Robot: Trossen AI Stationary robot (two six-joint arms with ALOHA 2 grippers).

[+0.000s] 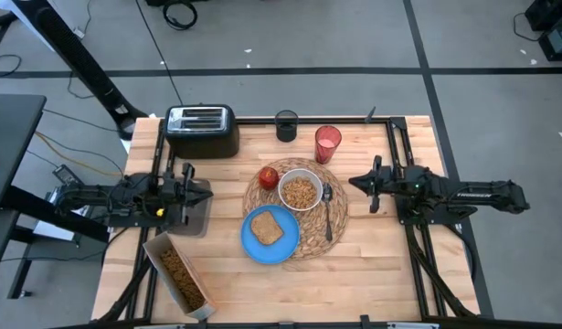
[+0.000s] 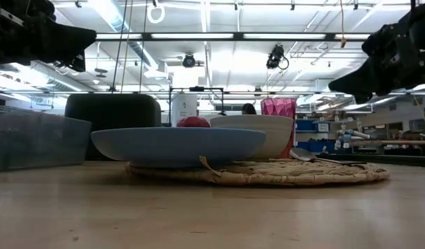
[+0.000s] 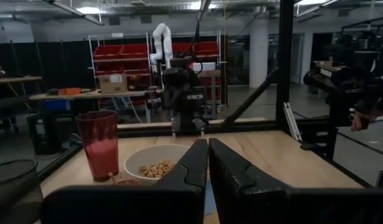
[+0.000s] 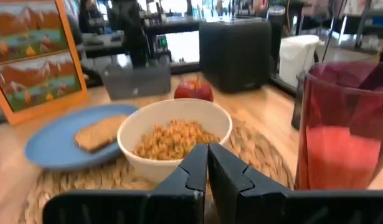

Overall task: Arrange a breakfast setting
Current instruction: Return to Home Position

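A round woven straw placemat (image 1: 335, 227) lies mid-table. On it rest a white bowl (image 1: 301, 192) of brown cereal (image 4: 172, 139), a red apple (image 1: 268, 176), a metal spoon (image 1: 327, 208) and part of a blue plate (image 1: 262, 245) bearing a toast slice (image 1: 266, 227). A translucent red cup (image 1: 327, 143) stands at the mat's far edge. My left gripper (image 1: 191, 190) is shut and empty, left of the mat. My right gripper (image 1: 356, 183) is shut and empty, right of the mat.
A black toaster (image 1: 202, 131) and a dark cup (image 1: 286, 125) stand at the far edge. An open cereal box (image 1: 178, 274) lies at the near left. A grey bin (image 1: 191, 212) sits under my left gripper. A frame rail (image 1: 401, 174) runs along the right side.
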